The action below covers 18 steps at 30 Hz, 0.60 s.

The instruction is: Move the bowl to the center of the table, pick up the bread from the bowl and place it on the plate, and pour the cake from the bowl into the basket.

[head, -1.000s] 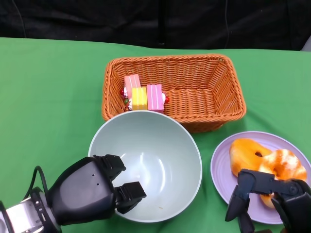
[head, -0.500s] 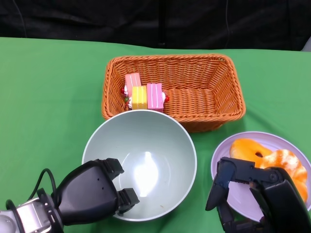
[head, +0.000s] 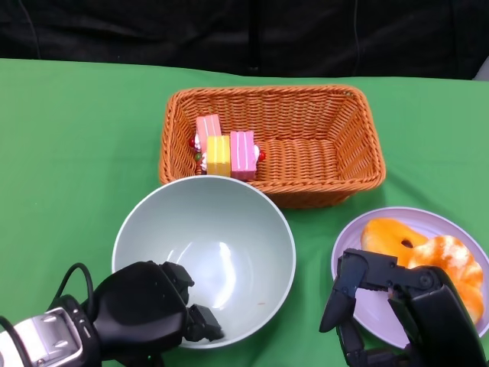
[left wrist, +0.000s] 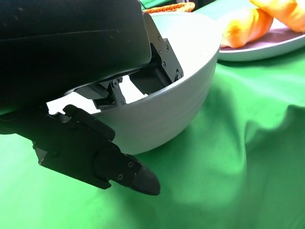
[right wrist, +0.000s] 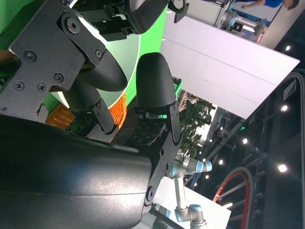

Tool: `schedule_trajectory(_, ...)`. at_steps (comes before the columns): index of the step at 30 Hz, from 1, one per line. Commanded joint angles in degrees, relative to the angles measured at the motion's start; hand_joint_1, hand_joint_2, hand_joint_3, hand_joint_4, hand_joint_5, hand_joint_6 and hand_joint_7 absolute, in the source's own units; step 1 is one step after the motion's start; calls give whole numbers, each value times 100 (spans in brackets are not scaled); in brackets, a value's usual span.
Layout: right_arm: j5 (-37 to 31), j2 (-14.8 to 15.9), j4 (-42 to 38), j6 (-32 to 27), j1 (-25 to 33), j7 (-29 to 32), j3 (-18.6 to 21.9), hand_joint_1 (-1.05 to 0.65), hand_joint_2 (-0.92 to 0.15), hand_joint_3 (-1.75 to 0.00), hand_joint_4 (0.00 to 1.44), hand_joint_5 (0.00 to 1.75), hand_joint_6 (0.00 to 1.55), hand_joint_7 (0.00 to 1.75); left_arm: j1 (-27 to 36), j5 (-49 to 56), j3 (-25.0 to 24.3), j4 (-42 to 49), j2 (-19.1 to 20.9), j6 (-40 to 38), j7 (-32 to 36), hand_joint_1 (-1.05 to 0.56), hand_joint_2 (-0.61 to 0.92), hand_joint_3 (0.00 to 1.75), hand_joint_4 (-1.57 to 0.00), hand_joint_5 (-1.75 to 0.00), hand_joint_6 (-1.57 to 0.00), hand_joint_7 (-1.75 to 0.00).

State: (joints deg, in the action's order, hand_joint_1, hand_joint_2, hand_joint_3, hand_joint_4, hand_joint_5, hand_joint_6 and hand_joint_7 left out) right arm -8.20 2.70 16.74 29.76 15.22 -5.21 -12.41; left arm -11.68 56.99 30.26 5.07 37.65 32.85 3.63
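The pale green bowl point(head: 221, 229) stands empty on the green cloth just in front of the basket. My left hand point(head: 149, 310) straddles its near rim; the left wrist view shows fingers point(left wrist: 152, 71) inside the bowl point(left wrist: 162, 114) and the thumb outside below it. Pink and yellow cake pieces point(head: 229, 154) lie in the left end of the orange wicker basket point(head: 267, 92). Two orange-glazed breads point(head: 388, 238) rest on the purple plate point(head: 351, 252) at the right. My right hand point(head: 397, 313) hovers over the plate's near edge, fingers closed, holding nothing.
The basket's front wall is close behind the bowl's far rim. Green cloth covers the table to the left and behind; a black backdrop runs along the far edge. In the right wrist view, the bowl point(right wrist: 131, 62) and a bit of basket point(right wrist: 119, 112) show past my fingers.
The left hand has drawn the bowl leftward, still close to the basket's front. The right hand rose and shifted left over the plate's near edge.
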Motion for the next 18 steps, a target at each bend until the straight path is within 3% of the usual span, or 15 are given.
schedule_trajectory(1, -5, -27, -47, 101, 35, 99, 19, -3, -20, -175, 94, 174, 87, 147, 232, -275, -227, -315, 199, -128, -466, -73, 92, 23, -34, -39, -44, 0)
schedule_trajectory(10, 174, -11, -107, 169, 13, 102, 86, -3, -21, -175, 93, 174, 87, 148, 902, -2293, -1075, -1550, 367, -574, -2089, -93, 92, 27, -13, -32, -26, 0)
schedule_trajectory(15, 216, -4, -113, 94, 16, 58, 69, -3, -21, -175, 94, 174, 87, 148, 1184, -3514, -1557, -1961, 369, -790, -2642, -97, 92, 30, -11, -32, -25, 0)
schedule_trajectory(18, 226, -1, -115, 90, 14, 49, 69, -3, -22, -175, 94, 174, 87, 148, 1226, -3658, -1656, -2018, 329, -814, -2781, -97, 92, 30, -11, -33, -26, -1)
